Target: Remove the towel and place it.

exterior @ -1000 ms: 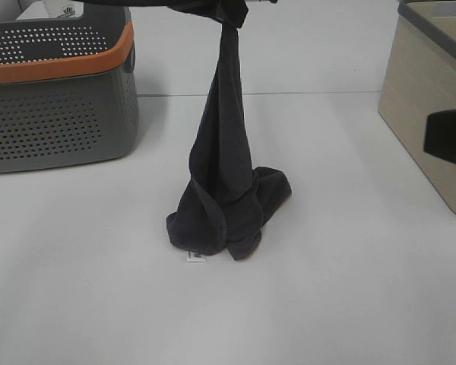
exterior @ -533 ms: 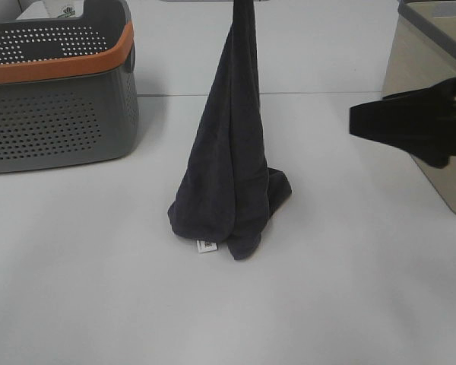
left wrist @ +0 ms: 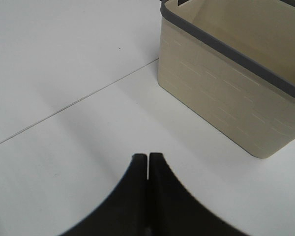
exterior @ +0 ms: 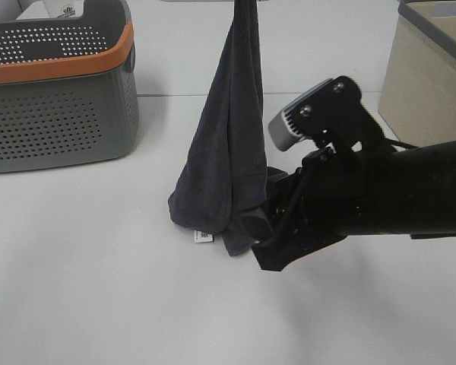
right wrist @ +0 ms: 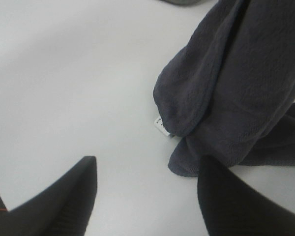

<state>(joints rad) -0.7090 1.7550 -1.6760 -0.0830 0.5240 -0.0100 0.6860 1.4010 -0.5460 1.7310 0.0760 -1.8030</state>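
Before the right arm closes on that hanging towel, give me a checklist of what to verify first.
1. Jaws of the right gripper open: ok, wide apart.
2. Lower folds of the towel ahead of that gripper: ok, near one finger.
3. Towel clear of the table: not ok, its bottom seems to rest there.
4. Upper hold: cannot tell; the top leaves the exterior view, and the left gripper looks shut, no cloth visible.
5. The grey basket and the beige bin apart from the towel: ok.

White tabletop (exterior: 99,304), grey perforated basket (exterior: 53,122) with orange rim far left, beige grey-rimmed bin (exterior: 422,91) far right.
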